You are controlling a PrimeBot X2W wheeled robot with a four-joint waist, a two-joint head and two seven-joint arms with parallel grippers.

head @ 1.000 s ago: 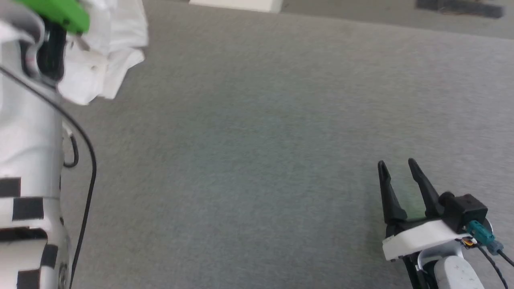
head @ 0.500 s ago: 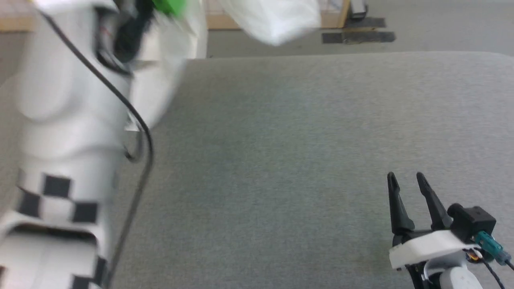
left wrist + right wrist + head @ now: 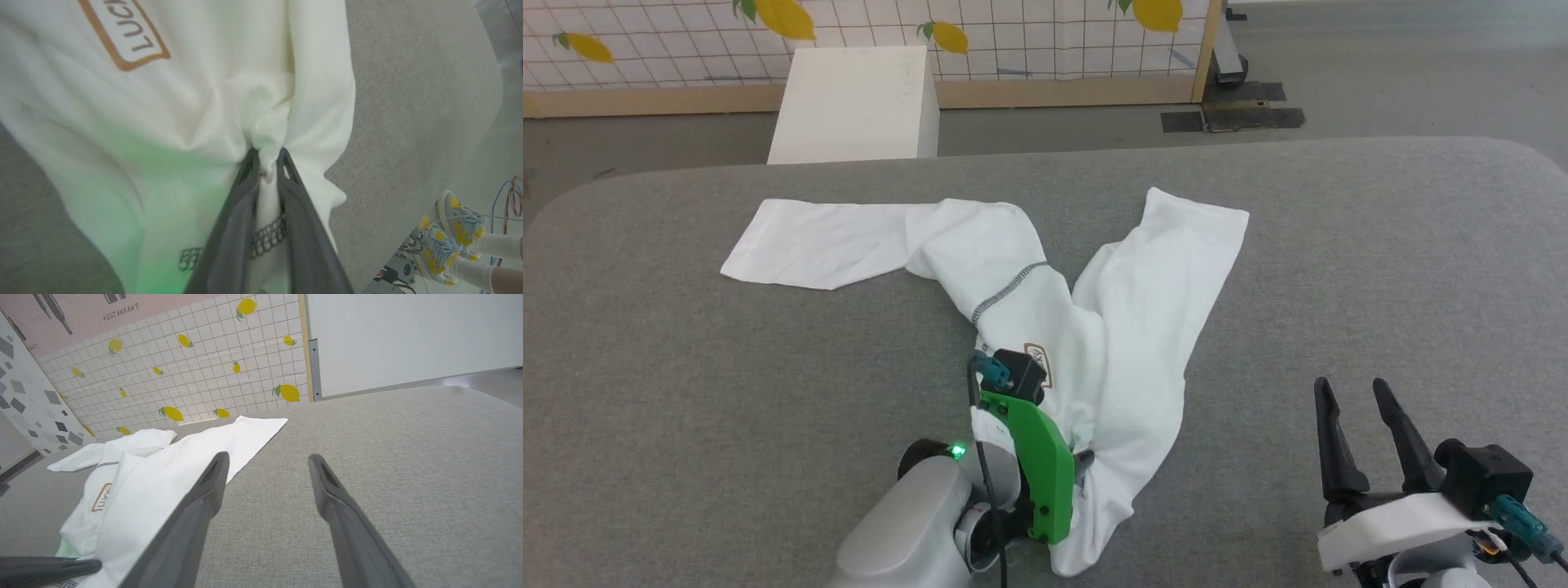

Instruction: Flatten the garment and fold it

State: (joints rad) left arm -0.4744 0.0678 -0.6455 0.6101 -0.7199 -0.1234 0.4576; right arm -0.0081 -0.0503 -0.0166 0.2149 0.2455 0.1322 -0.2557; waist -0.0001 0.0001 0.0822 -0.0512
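Observation:
The white garment (image 3: 1111,310) lies crumpled in a V on the grey table (image 3: 727,392), one sleeve stretched to the far left and another long part reaching toward the far right. Its brown-outlined chest patch (image 3: 122,36) faces up. My left gripper (image 3: 267,157) is shut on a bunched fold of the cloth near the garment's near end; in the head view the left gripper (image 3: 1080,462) sits under its green cover. My right gripper (image 3: 1349,388) stands open over bare table at the lower right, apart from the garment (image 3: 163,477), and the right gripper (image 3: 268,461) holds nothing.
A rigid white box (image 3: 854,102) stands on the floor past the table's far edge, before a lemon-patterned tiled panel (image 3: 1054,33). A person's feet in yellow and blue shoes (image 3: 449,228) stand beside the table's near edge.
The head camera has swung, so the whole picture shifted. The left arm, raised close with the garment hanging from it before, is now low and the garment lies spread on the table. The right gripper stays open.

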